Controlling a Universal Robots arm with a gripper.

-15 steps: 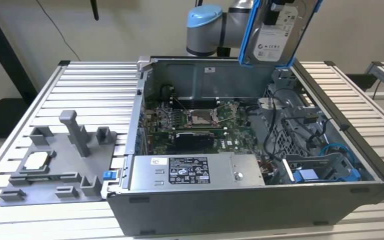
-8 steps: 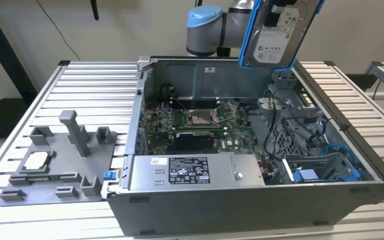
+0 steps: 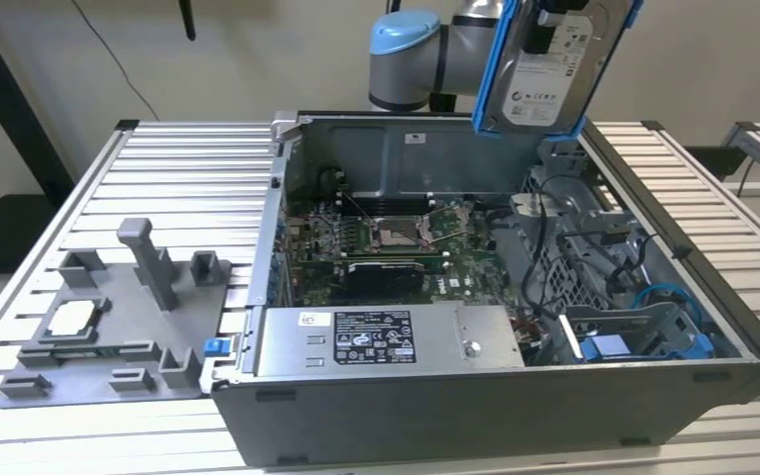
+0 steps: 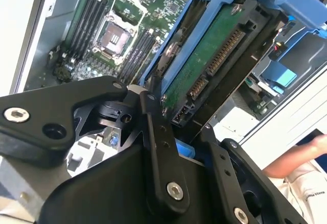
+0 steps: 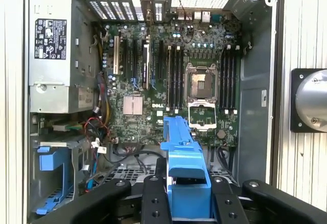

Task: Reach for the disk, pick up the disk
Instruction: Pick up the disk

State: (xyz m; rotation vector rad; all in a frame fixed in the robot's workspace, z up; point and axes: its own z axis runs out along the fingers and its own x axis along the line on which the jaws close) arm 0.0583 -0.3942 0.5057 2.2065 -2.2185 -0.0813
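The pick-up looks done: the black claw (image 4: 176,132) pinches the flat silver-grey disk in its bright blue plastic carrier (image 3: 558,64), held high above the open grey metal computer case (image 3: 697,386). Any further move calls for a firm grip. The exterior view cuts off the disk's top edge and the claw.
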